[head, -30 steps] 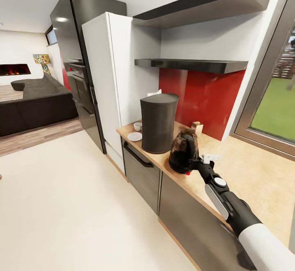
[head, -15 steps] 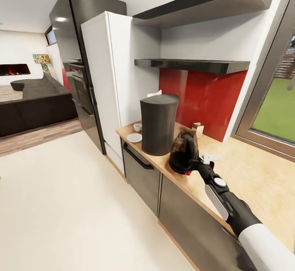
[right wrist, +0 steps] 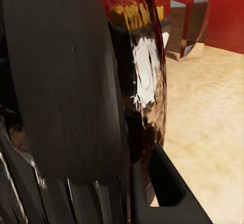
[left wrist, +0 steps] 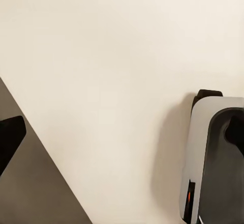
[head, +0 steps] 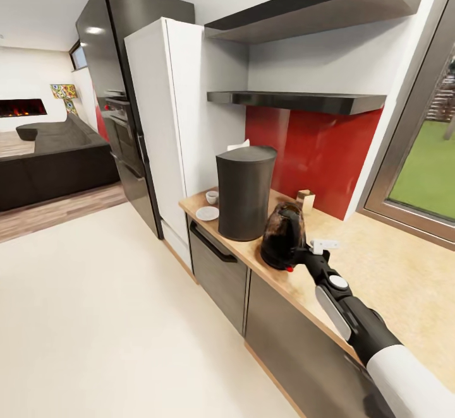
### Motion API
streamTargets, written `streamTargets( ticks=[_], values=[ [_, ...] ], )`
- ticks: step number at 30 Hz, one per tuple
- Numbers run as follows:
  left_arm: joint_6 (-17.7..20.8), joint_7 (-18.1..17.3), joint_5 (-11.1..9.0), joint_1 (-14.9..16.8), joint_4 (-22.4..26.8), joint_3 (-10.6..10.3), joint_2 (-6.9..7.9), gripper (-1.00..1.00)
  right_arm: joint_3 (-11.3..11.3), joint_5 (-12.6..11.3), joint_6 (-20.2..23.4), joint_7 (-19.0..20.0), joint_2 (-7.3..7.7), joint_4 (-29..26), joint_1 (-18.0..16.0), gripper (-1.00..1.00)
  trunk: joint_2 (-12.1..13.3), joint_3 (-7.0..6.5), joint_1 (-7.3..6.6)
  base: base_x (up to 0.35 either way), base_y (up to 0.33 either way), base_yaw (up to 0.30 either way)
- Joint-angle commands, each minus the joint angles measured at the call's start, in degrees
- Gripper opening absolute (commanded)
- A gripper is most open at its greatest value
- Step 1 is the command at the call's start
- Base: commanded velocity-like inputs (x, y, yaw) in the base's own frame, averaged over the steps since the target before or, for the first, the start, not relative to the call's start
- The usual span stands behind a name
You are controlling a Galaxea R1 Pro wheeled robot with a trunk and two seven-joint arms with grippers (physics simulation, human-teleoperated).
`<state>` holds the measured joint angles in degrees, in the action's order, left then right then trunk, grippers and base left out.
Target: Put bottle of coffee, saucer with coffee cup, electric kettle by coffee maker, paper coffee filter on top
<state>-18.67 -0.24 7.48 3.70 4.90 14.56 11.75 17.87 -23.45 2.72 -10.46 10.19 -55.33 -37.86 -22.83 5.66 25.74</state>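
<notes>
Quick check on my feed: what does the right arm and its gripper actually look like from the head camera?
The right arm has a white rounded upper section near the camera, then a dark grey to black forearm with a light grey panel along it and a round white cap at the wrist. The right gripper is black, with a small red spot beneath it and a white block beside the wrist.
</notes>
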Motion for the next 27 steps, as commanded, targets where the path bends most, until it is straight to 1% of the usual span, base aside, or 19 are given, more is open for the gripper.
streamTargets(
  ticks=[1,4,5,21,23,27],
  values=[
    [-0.23,-0.02,0.6,0.06,-0.07,0.48,0.01,1.0,0.41,-1.07,0.36,-0.45,-0.14,1.11,-0.02,-1.0,-0.09,0.14,0.05,0.0,0.0,0.0],
    [-0.23,-0.02,0.6,0.07,-0.07,0.47,0.03,1.0,0.41,-1.07,0.36,-0.44,-0.36,1.17,-0.02,-1.0,-0.09,0.14,0.05,0.0,0.0,0.0],
    [-0.23,-0.02,0.6,0.07,-0.07,0.47,0.03,1.0,0.41,-1.07,0.36,-0.44,-0.42,1.18,-0.02,1.0,-0.09,0.14,0.05,0.0,0.0,0.0],
    [-0.23,-0.02,0.6,0.07,-0.07,0.47,0.03,1.0,0.41,-1.07,0.36,-0.44,-0.67,1.19,-0.02,1.0,-0.09,0.14,0.05,-0.002,0.0,0.0],
    [-0.23,-0.02,0.6,0.07,-0.07,0.47,0.03,1.0,0.41,-1.07,0.36,-0.44,-0.68,1.19,-0.02,1.0,-0.09,0.14,0.05,-0.106,0.0,0.0],
    [-0.28,-0.02,0.6,0.07,-0.07,0.47,0.03,1.0,0.41,-1.07,0.36,-0.44,-0.7,1.15,-0.02,1.0,-0.09,0.14,0.05,-0.257,0.0,0.0]
  ],
)
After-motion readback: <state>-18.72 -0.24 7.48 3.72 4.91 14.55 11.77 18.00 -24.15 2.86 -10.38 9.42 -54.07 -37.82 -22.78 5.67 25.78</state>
